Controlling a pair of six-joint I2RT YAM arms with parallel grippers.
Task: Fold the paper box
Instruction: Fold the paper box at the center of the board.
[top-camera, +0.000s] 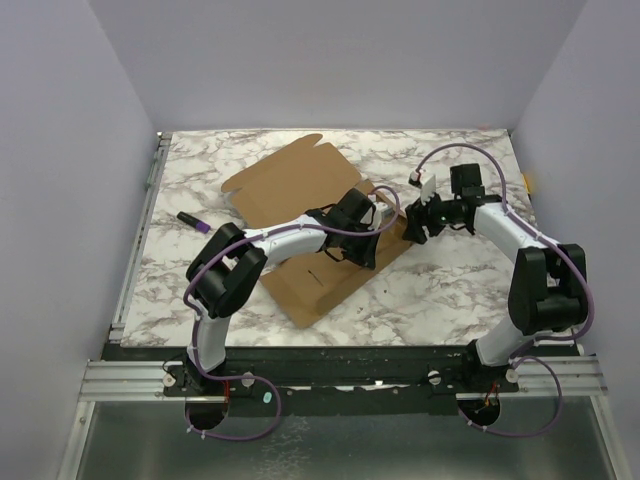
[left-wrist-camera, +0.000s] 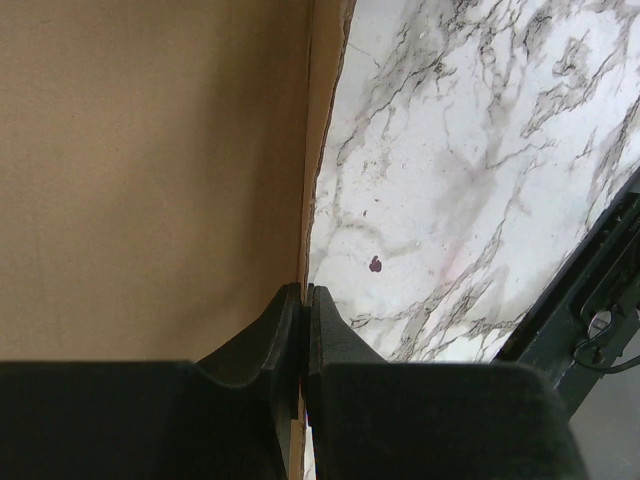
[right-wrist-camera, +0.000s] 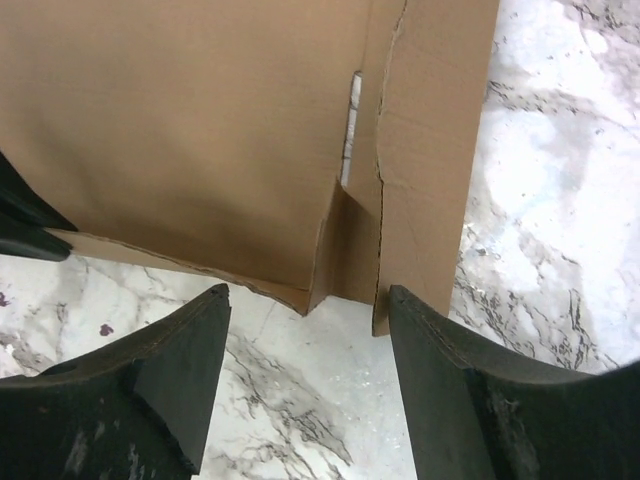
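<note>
Paper box lay largely unfolded on the counter. Left pincer clamped its edge; right pincer gaped, empty.

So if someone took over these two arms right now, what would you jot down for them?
Left gripper: shut on the paper box, pinching an edge on its right side.
Right gripper: open, facing that same side, gripping nothing.
The paper box lies mid-table, mostly a flat sheet.
Done: little, with no walls visibly locked.
Left: raise the flaps and tuck the tabs.
</note>
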